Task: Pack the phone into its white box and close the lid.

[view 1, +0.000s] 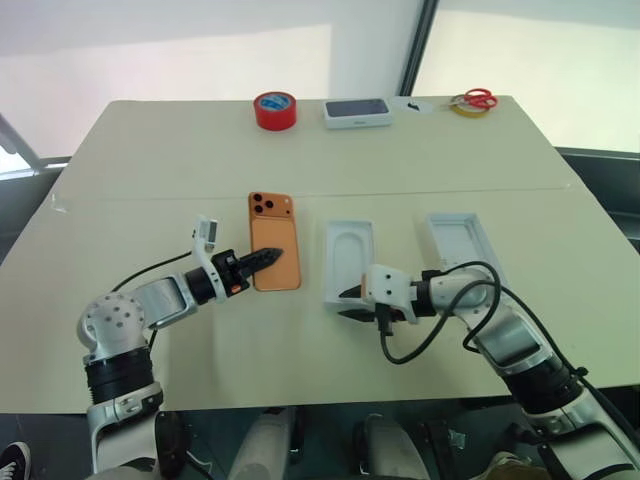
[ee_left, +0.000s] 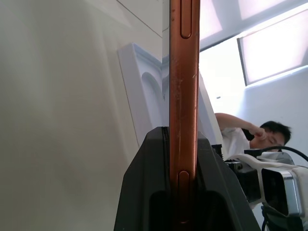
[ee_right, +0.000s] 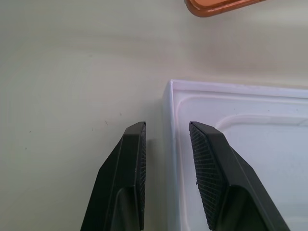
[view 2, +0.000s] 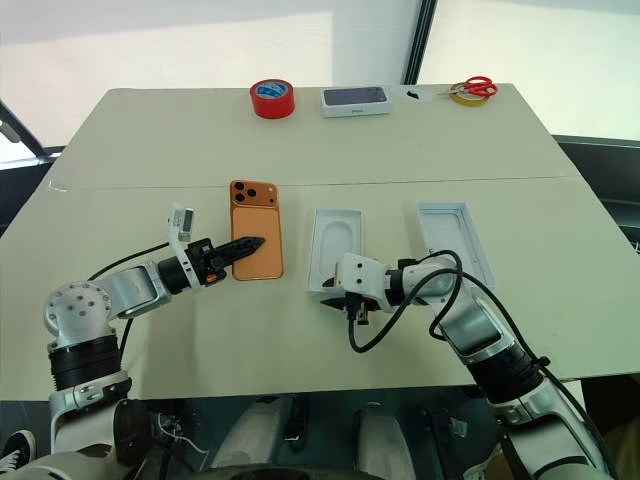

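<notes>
Tabletop (view 1: 150,160), left pincer (view 1: 268,258) level, gripping phone (view 1: 274,240)

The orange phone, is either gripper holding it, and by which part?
Yes: the left gripper clamps the phone across its long side edge.

The left hand (view 1: 268,258) covers the phone's (view 1: 274,240) near left edge; the printed box (view 1: 357,112) beyond it shows print too small to read.

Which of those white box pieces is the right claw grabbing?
The middle one with the oval recess, beside the orange phone; the right claw straddles its near wall. The ribbed piece lies untouched.
</notes>
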`<action>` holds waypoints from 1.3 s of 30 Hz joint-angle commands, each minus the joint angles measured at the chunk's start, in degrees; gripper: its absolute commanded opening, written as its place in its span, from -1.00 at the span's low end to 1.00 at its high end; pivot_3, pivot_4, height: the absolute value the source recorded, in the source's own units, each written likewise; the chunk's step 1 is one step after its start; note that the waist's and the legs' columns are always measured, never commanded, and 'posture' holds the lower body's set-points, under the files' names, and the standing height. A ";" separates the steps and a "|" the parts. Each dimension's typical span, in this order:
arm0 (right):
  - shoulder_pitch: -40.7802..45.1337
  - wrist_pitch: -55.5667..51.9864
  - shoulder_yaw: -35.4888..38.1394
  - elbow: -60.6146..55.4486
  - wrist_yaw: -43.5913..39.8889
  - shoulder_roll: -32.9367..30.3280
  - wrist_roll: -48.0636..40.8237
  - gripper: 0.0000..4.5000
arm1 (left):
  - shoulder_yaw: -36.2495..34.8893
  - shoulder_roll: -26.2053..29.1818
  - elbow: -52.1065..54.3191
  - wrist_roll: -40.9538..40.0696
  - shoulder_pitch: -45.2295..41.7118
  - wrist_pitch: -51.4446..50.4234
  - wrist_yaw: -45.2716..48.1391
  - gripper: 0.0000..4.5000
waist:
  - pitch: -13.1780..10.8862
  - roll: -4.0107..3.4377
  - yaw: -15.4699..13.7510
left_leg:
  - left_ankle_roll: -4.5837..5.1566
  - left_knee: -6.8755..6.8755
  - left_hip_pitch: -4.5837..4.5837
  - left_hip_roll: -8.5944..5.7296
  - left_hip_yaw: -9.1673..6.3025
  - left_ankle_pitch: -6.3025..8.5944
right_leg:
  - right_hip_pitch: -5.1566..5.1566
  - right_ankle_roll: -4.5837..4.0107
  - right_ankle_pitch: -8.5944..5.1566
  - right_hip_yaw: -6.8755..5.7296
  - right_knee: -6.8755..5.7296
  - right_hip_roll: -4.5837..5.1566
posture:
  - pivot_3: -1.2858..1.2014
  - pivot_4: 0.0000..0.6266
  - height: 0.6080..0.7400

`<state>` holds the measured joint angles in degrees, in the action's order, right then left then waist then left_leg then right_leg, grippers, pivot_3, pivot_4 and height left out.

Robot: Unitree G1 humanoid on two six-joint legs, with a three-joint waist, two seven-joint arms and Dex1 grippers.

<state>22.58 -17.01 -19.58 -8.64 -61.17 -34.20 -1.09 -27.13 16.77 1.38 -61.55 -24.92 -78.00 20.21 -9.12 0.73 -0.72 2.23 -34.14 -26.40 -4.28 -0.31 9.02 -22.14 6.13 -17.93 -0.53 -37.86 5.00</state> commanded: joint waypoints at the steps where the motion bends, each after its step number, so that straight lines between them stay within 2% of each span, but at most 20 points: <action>1: 0.34 1.24 -0.10 -0.16 0.09 -0.13 0.04 -0.97 | 0.07 0.25 2.13 -2.45 -0.71 0.73 0.20 -1.00 | 0.00 0.00 -0.01 | 0.00 0.00 0.00 0.00 0.00 0.00 | 0.00 0.00 0.00 0.00 0.00 0.00 | 0.03 -0.52 0.97; 5: 0.02 1.84 -0.20 -0.17 0.73 0.02 0.61 -0.99 | 0.27 0.28 1.95 -2.82 -0.88 0.89 -0.09 -1.00 | 0.00 0.00 0.00 | -0.01 0.00 0.01 0.00 0.00 0.00 | 0.02 0.00 0.00 0.00 0.00 0.00 | 0.03 -0.52 0.97; 11: 1.80 -1.47 -0.24 -2.39 1.86 3.44 -1.17 -0.99 | 0.38 -0.18 1.05 -3.03 -1.84 1.41 -0.84 -1.00 | 0.00 0.00 0.03 | -0.05 0.00 0.00 0.01 0.00 -0.03 | 0.00 0.00 0.00 0.00 -0.01 -0.01 | 0.03 -0.52 0.97; 15: 4.56 -0.70 -3.16 0.00 4.37 7.50 1.58 -0.99 | 0.45 -1.37 -0.30 -3.25 -3.43 1.89 -1.83 -1.00 | 0.00 0.00 0.04 | -0.07 -0.01 0.01 0.01 0.00 -0.05 | -0.01 0.00 0.00 0.00 -0.02 -0.02 | 0.03 -0.52 0.97; 18: 4.93 0.66 -3.86 0.58 5.33 8.33 2.45 -0.99 | 2.59 -1.07 -0.18 -1.48 -3.77 2.17 -1.16 -1.00 | 0.00 0.00 -0.05 | -0.22 -0.01 0.00 0.00 0.00 -0.14 | -0.01 0.00 0.00 -0.01 -0.03 -0.03 | 0.03 -0.52 0.97; 21: 4.12 -2.13 -3.33 -1.07 2.92 8.35 -1.19 -0.99 | 4.37 -1.52 -0.29 -0.12 -3.73 3.71 -0.59 -1.00 | 0.00 0.01 -0.02 | -0.24 -0.04 0.00 -0.04 0.01 -0.15 | 0.02 0.01 0.00 -0.01 -0.03 -0.01 | 0.03 -0.52 0.97; 24: 3.17 -3.26 -2.59 -3.04 1.30 7.50 -3.63 -0.53 | 5.71 -1.88 -0.53 0.34 -4.01 4.48 -0.51 -1.00 | 0.00 0.01 0.00 | -0.20 -0.04 0.01 -0.03 0.00 -0.13 | 0.03 0.01 0.00 0.00 -0.03 -0.01 | 0.03 -0.52 0.97; 28: 2.25 -1.36 -1.20 -4.15 1.52 5.32 -3.61 0.35 | 6.45 -2.30 -1.09 0.38 -4.00 5.05 -0.17 -1.00 | 0.00 0.01 0.03 | -0.12 -0.04 0.00 -0.03 0.00 -0.08 | 0.01 0.01 0.00 0.00 -0.03 -0.01 | 0.03 -0.52 0.97; 30: 1.88 -6.83 1.17 -6.52 -0.43 3.88 -8.35 0.76 | 6.60 -2.57 -1.48 0.35 -3.94 4.87 -0.31 -1.00 | 0.00 0.00 -0.02 | -0.09 -0.04 0.00 -0.02 0.00 -0.06 | 0.00 0.01 0.00 0.00 -0.03 -0.01 | 0.03 -0.52 0.97; 35: 1.85 -9.43 11.09 -5.24 -0.66 0.06 -15.22 0.76 | 6.91 -3.65 -3.27 -0.10 -4.14 4.01 -0.53 -1.00 | -0.01 0.02 -0.14 | 0.05 -0.05 0.00 -0.02 0.00 0.02 | 0.06 0.00 0.00 0.00 -0.02 0.00 | 0.03 -0.52 0.97; 39: 1.96 -5.52 14.12 0.40 -0.24 -2.20 -14.25 0.76 | 8.79 -4.71 -5.10 1.80 -4.06 5.38 0.25 -1.00 | -0.01 0.02 -0.04 | 0.06 -0.05 0.00 -0.02 0.00 0.03 | 0.06 0.00 0.00 0.00 0.00 0.01 | 0.03 -0.52 0.97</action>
<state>23.94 -24.59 -7.12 -9.08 -61.66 -35.99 -14.92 -18.95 12.43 -4.46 -59.32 -27.81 -73.95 18.77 -9.13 0.75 -0.76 2.29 -34.19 -26.40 -4.30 -0.30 9.05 -22.08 6.13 -17.93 -0.53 -37.87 5.01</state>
